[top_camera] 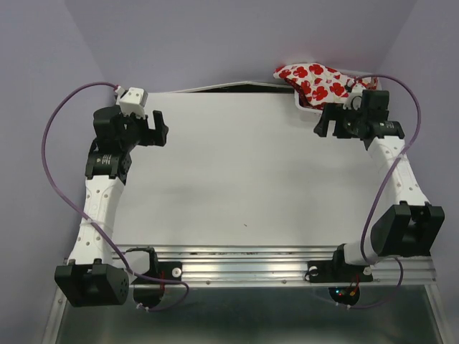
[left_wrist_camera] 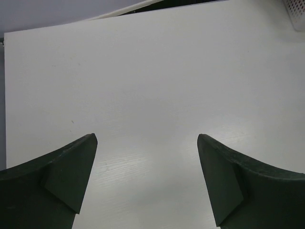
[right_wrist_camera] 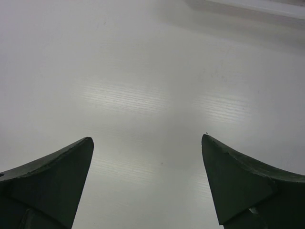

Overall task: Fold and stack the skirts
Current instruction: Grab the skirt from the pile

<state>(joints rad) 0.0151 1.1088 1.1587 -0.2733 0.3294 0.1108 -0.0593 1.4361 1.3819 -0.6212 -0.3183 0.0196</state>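
right end effector (top_camera: 325, 124) (jaws apart) near poppy-print skirt (top_camera: 315, 77)

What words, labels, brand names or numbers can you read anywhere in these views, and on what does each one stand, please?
No readable text appears in any view.
The flowered skirt bears only red blooms, no lettering.
The table and the basket show no label, brand or number.
The left fingers and right fingers are plain and dark, with no marking.
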